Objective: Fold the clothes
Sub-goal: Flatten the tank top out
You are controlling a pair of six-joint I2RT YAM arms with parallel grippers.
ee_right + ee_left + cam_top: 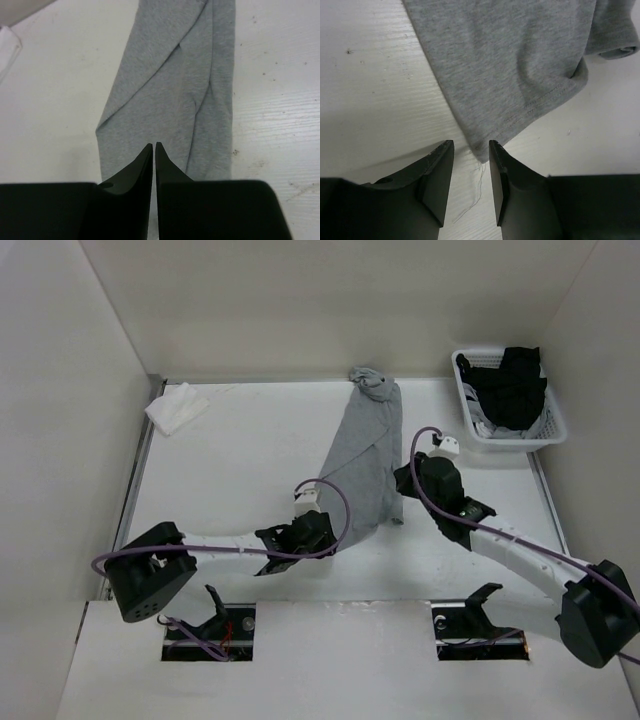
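Step in hand, as judged: grasping the grey knit shirt (365, 455) for a crosswise fold. It lies on the table (250, 460) as a long narrow strip, doubled lengthwise. Well left of the shirt lies a small white cloth (178, 406). At the shirt's near-left hem corner (485, 140) the left gripper (470, 145) is released, the corner just ahead of its fingertips and nothing held. Over the shirt's right side the right gripper (153, 146) has its jaws nearly together, no fabric visibly pinched. Right of the shirt, a white basket (512, 445) holds black garments (510, 385). The next move calls for advancing the left jaws around the corner, closing, and carrying the near end toward the neck.
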